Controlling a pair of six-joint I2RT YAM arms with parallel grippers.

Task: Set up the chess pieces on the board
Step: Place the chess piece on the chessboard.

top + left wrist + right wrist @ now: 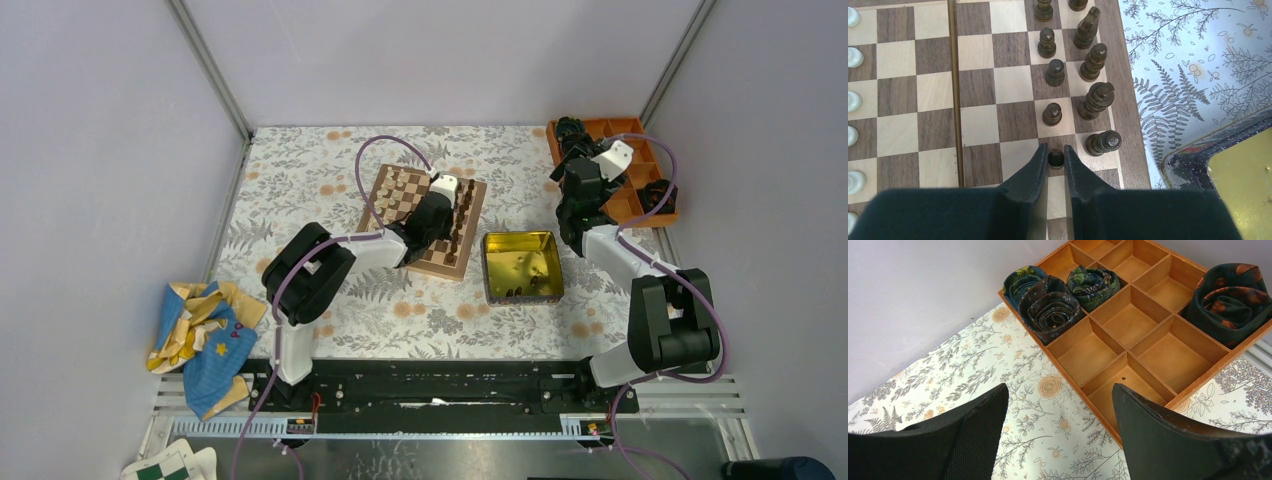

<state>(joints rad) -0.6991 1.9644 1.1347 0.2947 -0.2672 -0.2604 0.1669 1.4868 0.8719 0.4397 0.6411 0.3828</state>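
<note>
**Left jaws clamp a dark pawn on the board**

Over the board (452, 265) now, and the left jaws are pressed in tight on a dark pawn (1055, 159). Only its round top shows between the two black fingertips (1040, 161). It sits over a dark square, one file in from the board's edge on the tin side. It lines up with four more dark pawns (1052, 114) ahead of it. Whether its base touches the wood, I cannot tell.

On the edge file just beside them stand the taller dark pieces (1096, 100). The nearest of these is right next to the pinched pawn. Pale pieces (853, 57) run down the opposite side of the board, at the left edge of the wrist view.

Over to the right arm: the right jaws are spread wide above the floral tabletop (998, 365). They are near a corner of a wooden tray (1120, 322) and well apart from the board. Rolled cloths (1050, 307) sit in some of its compartments.

The yellow tin (520, 265) lies just beside the board, between the two arms. A crumpled cloth (200, 340) lies at the tabletop's left edge.
</note>
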